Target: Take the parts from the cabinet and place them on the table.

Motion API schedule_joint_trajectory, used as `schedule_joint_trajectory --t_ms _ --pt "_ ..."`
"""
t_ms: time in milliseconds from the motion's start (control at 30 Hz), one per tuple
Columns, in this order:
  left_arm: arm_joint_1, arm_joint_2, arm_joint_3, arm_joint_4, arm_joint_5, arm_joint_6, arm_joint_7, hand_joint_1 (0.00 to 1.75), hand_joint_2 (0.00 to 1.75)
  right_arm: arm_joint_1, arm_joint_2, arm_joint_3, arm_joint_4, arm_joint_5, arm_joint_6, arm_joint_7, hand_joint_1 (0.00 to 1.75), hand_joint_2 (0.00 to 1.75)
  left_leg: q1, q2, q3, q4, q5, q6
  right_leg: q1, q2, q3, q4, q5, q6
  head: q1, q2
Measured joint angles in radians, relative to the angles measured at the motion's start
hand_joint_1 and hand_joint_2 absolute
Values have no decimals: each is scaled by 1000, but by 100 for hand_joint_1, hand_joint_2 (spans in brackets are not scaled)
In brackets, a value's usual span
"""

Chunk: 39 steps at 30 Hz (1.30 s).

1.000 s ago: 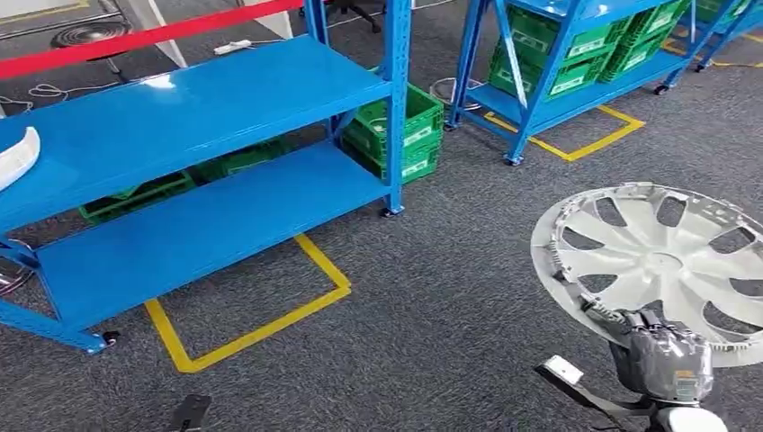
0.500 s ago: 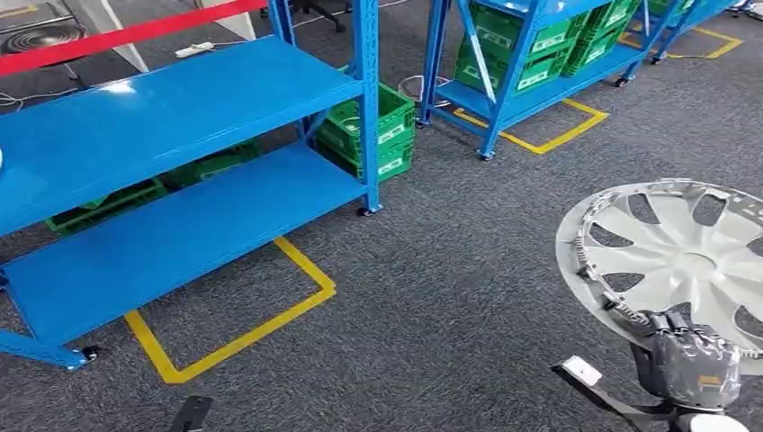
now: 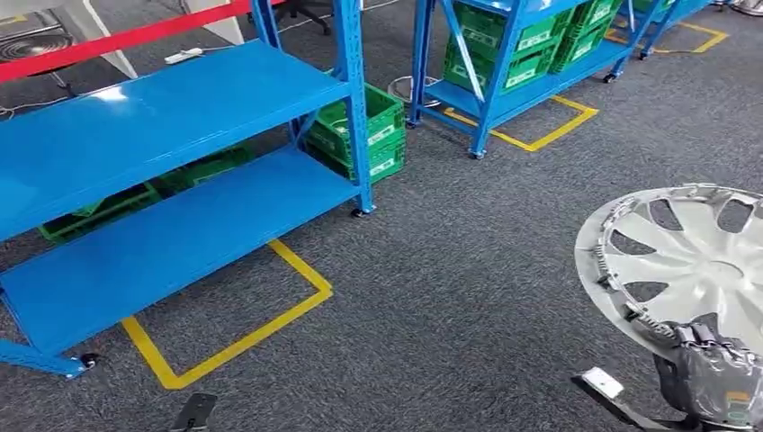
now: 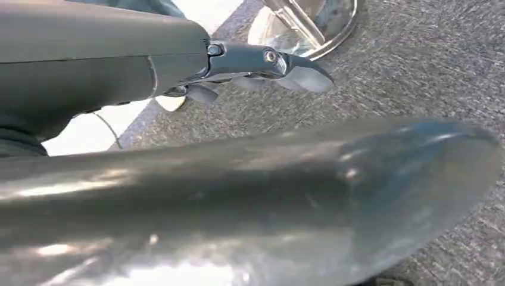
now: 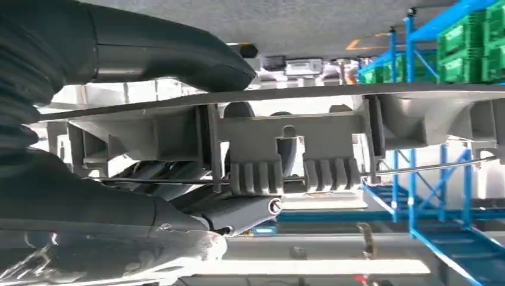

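Observation:
My right hand [image 3: 711, 378] grips the lower rim of a silver wheel cover [image 3: 693, 261] and holds it face up over the grey carpet at the lower right. In the right wrist view the thumb [image 5: 137, 53] lies on one side of the cover's edge [image 5: 286, 143] and the fingers [image 5: 178, 208] lie on the other, against its ribbed clips. The left hand [image 4: 262, 59] hangs over the carpet with its fingers stretched out and nothing in them. The blue cabinet [image 3: 162, 117] stands at the left with both shelves bare in the head view.
Green crates [image 3: 360, 126] sit on the floor behind the cabinet's right post. A second blue rack [image 3: 504, 81] loaded with green crates stands at the back right. Yellow tape [image 3: 243, 333] marks the floor, and a red barrier [image 3: 117, 36] runs behind the cabinet.
The camera has turned: the cabinet and racks slid left and a white part at its left end left the picture. The held wheel cover drifted right and down in the frame.

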Motion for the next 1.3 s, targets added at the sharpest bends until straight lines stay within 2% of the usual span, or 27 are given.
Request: schedule_joint_trajectory --t_ms 67,100,167,200,233,267,300,367,400,533,567,600,667,700,733,767,800,867,900,933,1033,1067,1133,1200,1233,1267,1300 --pt "0 -3 -2 0 -4 0 0 0 0 20 0 -5 -13 5 0 3 175 175 1 -4 -6 15 -20 -13 -6 3 3 -8 7 -13 -1 0" --pt "0 -3 -3 0 -6 0 0 0 0 27 0 -5 -20 5 0 5 175 175 1 -7 -27 63 -56 -16 -7 5 1 -8 7 -19 -3 0" --pt "1 -4 -5 0 -7 0 3 0 0 38 0 -6 -27 11 0 6 175 175 2 -10 -102 227 -137 -18 -6 12 0 -8 7 -23 -2 0" --pt "2 -4 -5 0 -8 -1 5 0 0 44 0 -6 -29 15 0 6 175 175 1 -11 -133 291 -157 -19 -6 16 0 -8 6 -24 -2 0" --pt "4 -4 -6 0 -9 -3 5 0 0 51 0 -5 -33 19 0 8 175 175 2 -11 -145 312 -152 -20 -6 20 0 -8 6 -24 -2 0" --pt "5 -4 -8 0 -10 -5 6 0 0 56 1 -5 -36 22 0 9 175 175 2 -11 -135 289 -124 -20 -7 26 1 -8 6 -24 -2 0" --pt "5 -3 -9 0 -11 -6 6 0 0 60 2 -3 -37 23 0 10 175 175 3 -11 -106 226 -80 -19 -8 33 2 -8 7 -24 -2 0" --pt "4 -3 -11 0 -13 -9 6 0 0 69 2 -2 -44 26 0 14 175 175 6 -27 -22 58 0 -18 -10 43 4 -8 6 -18 -2 0" --pt "4 -3 -11 0 -13 -14 6 0 0 71 2 -1 -48 28 0 16 175 175 8 -46 -4 15 -4 -18 -3 48 -2 0 5 -10 -3 0" --pt "3 -1 -14 0 -21 -22 6 0 0 93 3 4 -62 34 0 28 175 175 6 -39 -4 4 -4 7 -10 61 -6 -11 14 13 -1 0" --pt "3 -1 -16 0 -23 -25 6 0 0 102 3 5 -69 34 0 32 175 175 10 -33 -2 1 -1 14 -12 48 -16 1 4 16 -2 0" --pt "3 -1 -18 0 -24 -29 6 0 0 106 3 7 -74 34 0 35 175 175 10 -32 -1 1 -2 19 -10 28 -33 40 -23 19 8 0" --pt "4 -1 -20 0 -27 -36 6 0 0 109 3 10 -82 34 2 39 175 175 8 -22 -1 1 -3 24 -11 14 -112 209 -102 24 9 0" --pt "5 0 -20 0 -27 -36 6 0 0 112 3 11 -88 34 2 40 175 175 7 -17 -1 1 -3 25 -11 14 -147 281 -126 26 10 0" --pt "6 1 -21 0 -28 -36 6 0 0 116 3 11 -91 35 2 42 175 175 6 -13 0 1 -4 26 -11 13 -163 314 -129 26 9 0" --pt "6 1 -21 0 -29 -36 6 0 0 119 3 11 -93 35 2 42 175 175 6 -9 2 1 -5 26 -11 13 -153 295 -109 26 10 0" --pt "6 1 -22 0 -30 -36 6 0 0 120 3 11 -94 35 2 43 175 175 6 -7 5 1 -6 25 -11 12 -122 235 -74 25 10 0" --pt "5 0 -27 0 -34 -37 6 0 0 123 3 11 -102 33 3 45 175 175 7 -3 12 1 -11 19 -11 -6 -18 45 6 20 10 0" --pt "5 2 -28 0 -34 -37 6 0 0 120 3 12 -105 33 4 47 175 175 0 -1 12 3 -14 13 -4 -22 5 2 -10 21 10 0" --pt "5 3 -29 0 -37 -37 6 0 0 120 3 14 -109 34 5 47 175 175 -3 0 10 6 -15 8 -5 -11 9 -1 -2 11 7 0" --pt "5 3 -35 0 -40 -40 1 0 0 124 3 17 -110 35 7 50 175 175 2 9 12 -3 -8 -8 1 -1 2 -2 3 -3 8 0" --pt "5 4 -36 0 -42 -40 -2 0 0 125 3 18 -110 35 8 51 175 175 4 5 10 1 -19 -15 -5 2 5 -9 8 -13 8 0" --pt "3 5 -37 0 -43 -40 -4 0 0 125 3 20 -111 35 9 53 175 175 3 -8 -32 92 -81 -20 -5 6 4 -10 9 -24 5 0" --pt "5 6 -38 0 -43 -40 -5 0 0 126 3 22 -111 35 9 53 175 175 3 -11 -112 260 -152 -21 -4 13 2 -10 9 -26 5 0" --pt "7 6 -38 0 -43 -41 -5 0 0 126 3 23 -111 35 9 53 175 175 3 -11 -138 312 -161 -22 -4 18 2 -10 9 -26 5 0" --pt "8 6 -38 0 -43 -41 -5 0 0 126 3 24 -111 35 10 53 175 175 3 -11 -138 307 -142 -21 -4 24 2 -10 9 -26 5 0" --pt "8 6 -38 0 -43 -41 -5 0 0 126 3 25 -111 35 10 53 175 175 3 -11 -120 265 -106 -20 -4 30 3 -10 9 -26 5 0"
